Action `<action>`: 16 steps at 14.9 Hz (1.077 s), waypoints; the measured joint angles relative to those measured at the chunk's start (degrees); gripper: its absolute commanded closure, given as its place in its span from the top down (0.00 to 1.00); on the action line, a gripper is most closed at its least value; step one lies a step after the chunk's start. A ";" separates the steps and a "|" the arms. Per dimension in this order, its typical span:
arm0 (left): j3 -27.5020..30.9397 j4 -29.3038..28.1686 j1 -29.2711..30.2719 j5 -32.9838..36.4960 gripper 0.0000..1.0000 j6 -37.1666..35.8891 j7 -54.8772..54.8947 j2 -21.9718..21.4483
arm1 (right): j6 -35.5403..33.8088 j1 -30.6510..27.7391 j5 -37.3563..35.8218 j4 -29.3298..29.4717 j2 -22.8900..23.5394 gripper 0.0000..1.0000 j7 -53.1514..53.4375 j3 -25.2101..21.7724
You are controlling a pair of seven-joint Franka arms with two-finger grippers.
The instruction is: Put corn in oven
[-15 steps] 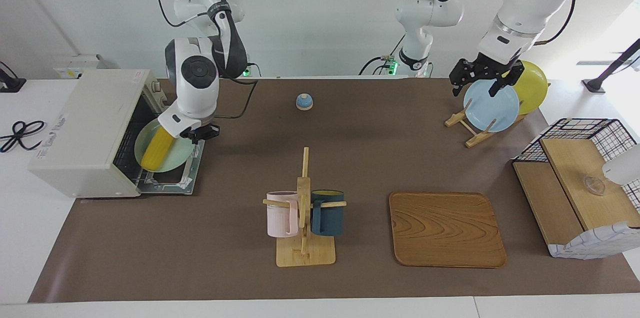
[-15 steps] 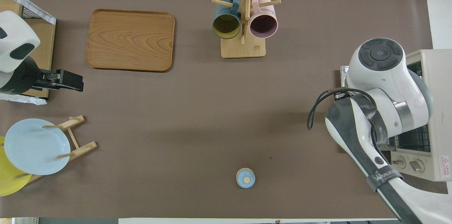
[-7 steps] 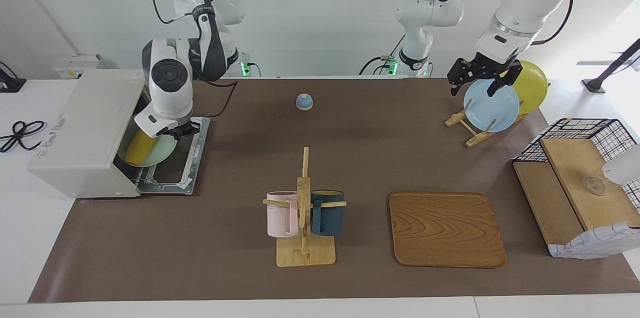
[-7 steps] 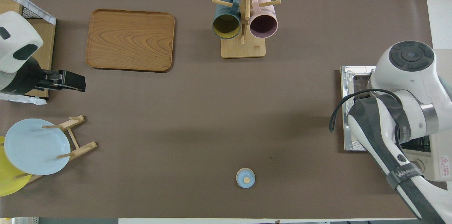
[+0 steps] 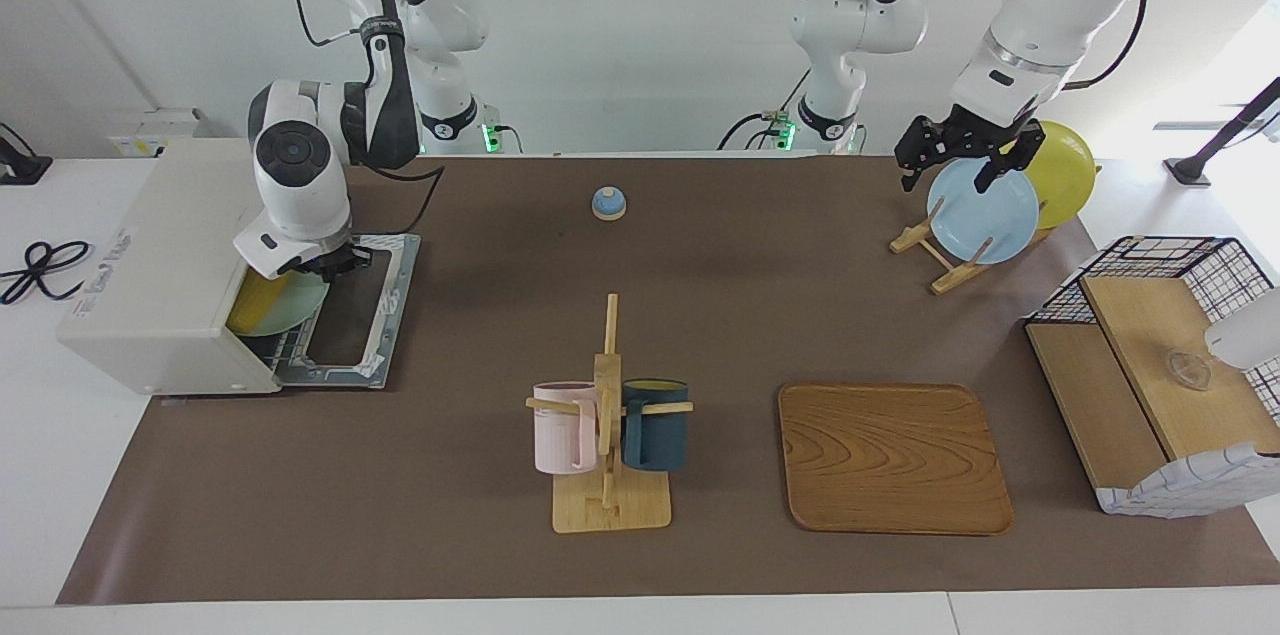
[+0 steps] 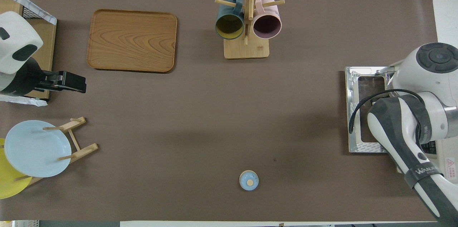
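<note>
Brown tabletop [image 5: 700, 315]: your right pincer [image 5: 322, 262] grips the green plate [image 5: 295, 307] with the corn [image 5: 252, 307], now inside the oven [image 5: 165, 265]. Release too early and the plate may tip off the rack. Left pincer [image 5: 962, 160] waits over the blue plate [image 5: 985, 210]; it is open.

Right hand [image 5: 318, 265] pushed plate [image 5: 296, 307], corn [image 5: 250, 307] into oven [image 5: 170, 265].
</note>
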 measured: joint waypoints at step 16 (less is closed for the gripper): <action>-1.53 0.00 2.15 0.00 1.00 0.01 0.00 0.00 | 0.54 1.80 1.12 1.93 -0.01 0.17 0.00 0.72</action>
